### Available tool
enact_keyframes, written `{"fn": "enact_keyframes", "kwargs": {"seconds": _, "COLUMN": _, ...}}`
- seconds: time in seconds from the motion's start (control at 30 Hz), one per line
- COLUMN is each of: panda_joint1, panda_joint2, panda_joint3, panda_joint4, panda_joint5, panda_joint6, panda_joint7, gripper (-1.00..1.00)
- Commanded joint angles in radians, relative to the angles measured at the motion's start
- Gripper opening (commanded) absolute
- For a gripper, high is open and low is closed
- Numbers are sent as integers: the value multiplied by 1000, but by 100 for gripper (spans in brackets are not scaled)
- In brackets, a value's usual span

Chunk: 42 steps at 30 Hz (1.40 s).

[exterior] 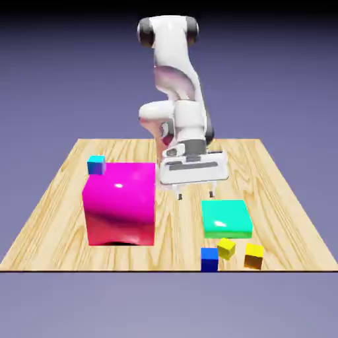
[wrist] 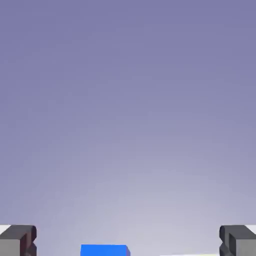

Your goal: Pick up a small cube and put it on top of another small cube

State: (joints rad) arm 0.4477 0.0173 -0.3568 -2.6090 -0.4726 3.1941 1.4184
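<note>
Royal-blue and tiny, the solid small cube sits at the near edge of the pale wooden table, with a small yellow cube just beside it on the exterior view's right and a second yellow-orange cube a little further that way. Just behind them lies a flat green-cyan block. Above and slightly behind that block hangs the white arm's two-finger gripper, its fingers spread wide and holding nothing; in the hand view the two grey fingertips stand far apart at the bottom corners.

The step in hand appears to be the approach to the pick. The blue cube lies nearer the camera than the gripper and well below it, showing only as a sliver at the hand view's bottom edge between the tips. The next move likely calls for carrying the hand forward over the flat block, then lowering it without nudging the close yellow neighbour.

Further back stands a large glossy magenta block, and behind its far left corner the cyan-topped small cube, well apart from the gripper.
</note>
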Motion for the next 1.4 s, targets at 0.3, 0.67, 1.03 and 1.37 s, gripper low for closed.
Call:
{"fn": "enact_keyframes", "kwargs": {"seconds": 0.3, "panda_joint1": 271, "panda_joint2": 362, "panda_joint3": -220, "panda_joint4": 124, "panda_joint5": -292, "panda_joint6": 97, "panda_joint7": 418, "gripper": 0}}
{"fn": "enact_keyframes", "kwargs": {"seconds": 0.67, "panda_joint1": 274, "panda_joint2": 658, "panda_joint3": -219, "panda_joint4": 267, "panda_joint5": -259, "panda_joint6": 238, "panda_joint7": 489, "gripper": 0}}
{"fn": "enact_keyframes", "kwargs": {"seconds": 1.03, "panda_joint1": 263, "panda_joint2": 335, "panda_joint3": -252, "panda_joint4": 152, "panda_joint5": -278, "panda_joint6": 48, "panda_joint7": 399, "gripper": -100}}
{"fn": "enact_keyframes", "kwargs": {"seconds": 1.37, "panda_joint1": -94, "panda_joint2": -24, "panda_joint3": -138, "panda_joint4": 48, "panda_joint5": -120, "panda_joint6": -198, "panda_joint7": 137, "gripper": -100}}
